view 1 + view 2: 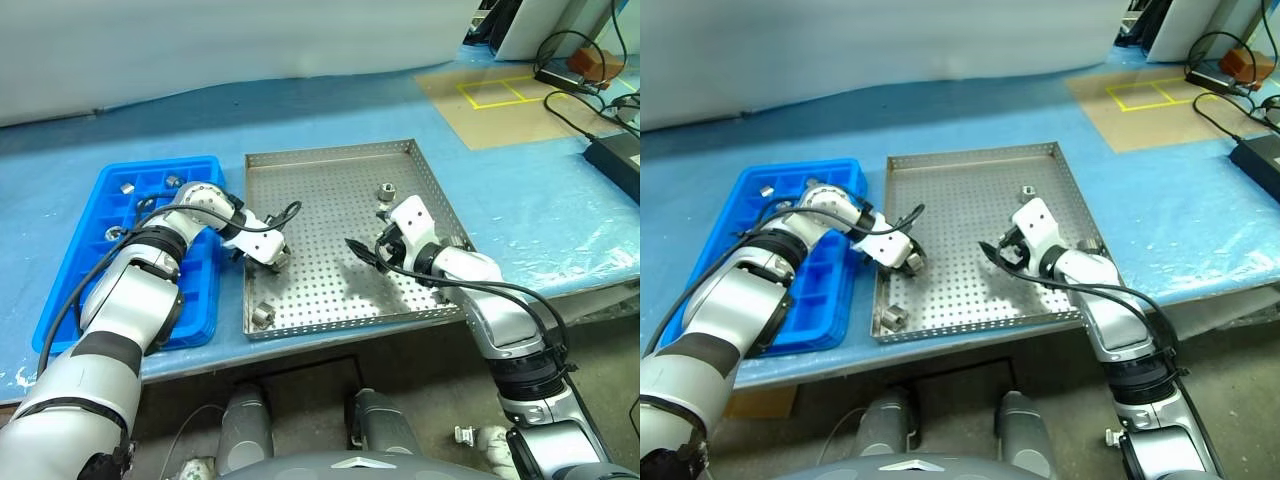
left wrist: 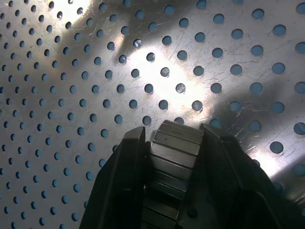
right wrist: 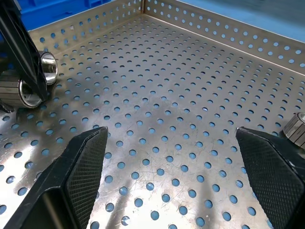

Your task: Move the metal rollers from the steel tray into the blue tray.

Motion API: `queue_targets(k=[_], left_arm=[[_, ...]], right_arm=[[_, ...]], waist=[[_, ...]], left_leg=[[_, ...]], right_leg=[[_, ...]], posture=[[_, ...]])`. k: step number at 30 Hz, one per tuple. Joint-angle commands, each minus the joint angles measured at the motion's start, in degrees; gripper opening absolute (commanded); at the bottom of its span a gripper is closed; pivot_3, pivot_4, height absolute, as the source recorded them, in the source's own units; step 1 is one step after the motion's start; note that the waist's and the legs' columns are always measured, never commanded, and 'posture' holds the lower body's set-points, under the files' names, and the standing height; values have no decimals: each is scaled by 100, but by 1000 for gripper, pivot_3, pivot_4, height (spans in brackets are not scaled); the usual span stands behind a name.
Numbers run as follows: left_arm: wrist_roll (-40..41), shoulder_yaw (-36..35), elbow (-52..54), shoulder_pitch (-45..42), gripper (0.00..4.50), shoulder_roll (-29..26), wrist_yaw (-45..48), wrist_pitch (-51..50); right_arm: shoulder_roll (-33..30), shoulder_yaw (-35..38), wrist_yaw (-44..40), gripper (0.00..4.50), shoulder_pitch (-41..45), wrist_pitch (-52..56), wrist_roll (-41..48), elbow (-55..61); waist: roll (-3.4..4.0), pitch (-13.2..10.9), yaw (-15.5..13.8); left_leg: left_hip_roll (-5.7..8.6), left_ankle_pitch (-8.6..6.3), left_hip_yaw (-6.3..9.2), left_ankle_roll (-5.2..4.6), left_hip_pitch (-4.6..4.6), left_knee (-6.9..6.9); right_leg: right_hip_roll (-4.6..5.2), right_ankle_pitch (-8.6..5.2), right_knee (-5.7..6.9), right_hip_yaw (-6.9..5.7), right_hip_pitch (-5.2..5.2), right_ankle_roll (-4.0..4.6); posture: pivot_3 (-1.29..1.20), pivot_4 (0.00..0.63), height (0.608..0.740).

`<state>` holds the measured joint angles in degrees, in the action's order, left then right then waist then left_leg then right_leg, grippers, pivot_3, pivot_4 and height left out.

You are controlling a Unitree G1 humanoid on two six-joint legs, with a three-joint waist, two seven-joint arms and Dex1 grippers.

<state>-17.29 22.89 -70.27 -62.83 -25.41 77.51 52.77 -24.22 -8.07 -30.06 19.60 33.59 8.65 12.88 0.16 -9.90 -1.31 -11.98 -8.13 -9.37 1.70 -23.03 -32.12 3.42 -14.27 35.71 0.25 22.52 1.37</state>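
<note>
Left wrist view | roller [image 2: 172,157] between pincer fingers [image 2: 125,176] | axis crosswise

Head stereo pair looks forward and down over the desk [image 1: 520,190], both eyes sharing the steel tray [image 1: 330,185] mid-frame and the blue tray [image 1: 100,200] at left. Left wrist cam sits very close above the steel tray's floor; right wrist cam looks low across it.

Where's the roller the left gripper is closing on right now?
The roller sits between the left gripper's fingers, on the steel tray's left side, near the blue tray.
</note>
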Motion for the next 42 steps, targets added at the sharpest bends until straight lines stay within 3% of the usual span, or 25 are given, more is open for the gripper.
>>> queue_targets(k=[1,10,15,21,27,33,42], left_arm=[[474,-291,263,20,1419,16,303,-161],[1525,-1038,830,65,1419,210,622,-1359],[2534,-1738,1858,238,1419,504,371,-3161],[3349,-2214,3763,1073,1419,1023,-762,-5069],[4038,-2494,4844,1453,1419,1398,-1713,-6594],[4330,-2547,5255,1814,1419,1636,-2189,-7188],[4427,-2407,5551,2035,1419,1771,-2259,-7410]], right_arm=[[34,-5,-17,4500,108,-151,-34,57],[92,-15,-18,4500,130,-203,-42,8],[121,-25,-48,4500,144,-246,-49,-69],[302,75,-247,4500,484,-329,176,-335],[431,-15,-383,4500,876,-526,119,-672],[659,135,-425,4500,1391,-615,221,-1026],[908,24,-556,4500,1509,-633,234,-1080]], waist=[[0,0,-6],[0,0,-5],[-1,-1,-6],[-1,-1,24],[-2,-2,41],[-2,-1,46],[-5,-4,43]], left_leg=[[0,0,0,0,-4,0],[-1,0,-4,-1,-13,1],[-1,-1,-7,-2,-17,1],[-1,-3,-11,-5,-18,1],[-4,-3,-11,-7,-31,0],[-2,-3,-12,-7,-29,0],[-2,-7,-10,-13,-45,-1]], right_leg=[[0,0,1,0,4,0],[0,0,2,1,15,0],[1,0,1,2,19,1],[1,-1,0,5,23,2],[-1,0,3,2,36,2],[-1,0,0,5,35,2],[0,1,-1,-1,43,-1]], posture=[[-349,150,740],[-347,150,740],[-335,150,740],[-297,150,740],[-279,150,740],[-277,150,740],[-283,150,740]])
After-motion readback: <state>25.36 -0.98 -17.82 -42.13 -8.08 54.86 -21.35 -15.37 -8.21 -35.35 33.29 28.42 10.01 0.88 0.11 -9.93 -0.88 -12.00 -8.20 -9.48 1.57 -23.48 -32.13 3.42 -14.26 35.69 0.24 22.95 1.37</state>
